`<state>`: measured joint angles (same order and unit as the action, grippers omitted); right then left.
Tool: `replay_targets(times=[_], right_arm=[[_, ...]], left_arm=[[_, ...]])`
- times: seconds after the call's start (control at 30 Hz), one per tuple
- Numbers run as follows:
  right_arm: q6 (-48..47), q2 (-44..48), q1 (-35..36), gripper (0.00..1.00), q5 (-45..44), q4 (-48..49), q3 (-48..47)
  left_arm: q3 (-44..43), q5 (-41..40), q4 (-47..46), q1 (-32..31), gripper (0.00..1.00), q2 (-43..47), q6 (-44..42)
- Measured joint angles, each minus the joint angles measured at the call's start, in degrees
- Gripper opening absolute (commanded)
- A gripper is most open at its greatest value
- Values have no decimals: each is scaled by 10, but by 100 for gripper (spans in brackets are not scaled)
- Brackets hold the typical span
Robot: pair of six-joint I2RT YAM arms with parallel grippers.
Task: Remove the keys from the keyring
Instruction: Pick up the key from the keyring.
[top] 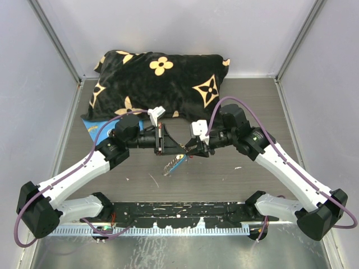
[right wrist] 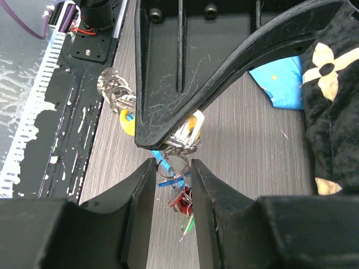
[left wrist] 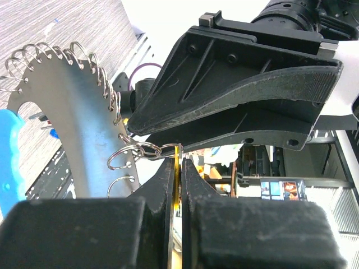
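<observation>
Top external view: above a grey wood-grain desk (top: pixel 235 185), before a black plush pillow with gold flowers (top: pixel 162 81), two arms meet. The left hand (left wrist: pixel 177 162), fingers pressed together, pinches a thin yellow tag (left wrist: pixel 177 188). A grey metallic keyring with one light-blue section (top: pixel 169 167) dangles beneath it, off the desk. The right hand (right wrist: pixel 171 168) stands spread either side of its tiny red and green keys (right wrist: pixel 183 200).

Camera setup
Top cam high behind the bases, looking down on table (top: pixel 219 185); wrist cams close-up, facing each other, sharing keyring (right wrist: pixel 180 162).
</observation>
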<state>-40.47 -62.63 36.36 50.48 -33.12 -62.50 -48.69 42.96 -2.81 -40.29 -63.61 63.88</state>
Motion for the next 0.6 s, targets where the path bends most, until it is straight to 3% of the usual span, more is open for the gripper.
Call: replay_targets(times=[0.33, 0.6], right_arm=[[-2, 0, 0, 22, 2, 0, 0], [-1, 2, 0, 6, -7, 1, 0]], left_arm=[[0, 6, -22, 2, 0, -8, 14], [0, 11, -34, 5, 0, -9, 19]])
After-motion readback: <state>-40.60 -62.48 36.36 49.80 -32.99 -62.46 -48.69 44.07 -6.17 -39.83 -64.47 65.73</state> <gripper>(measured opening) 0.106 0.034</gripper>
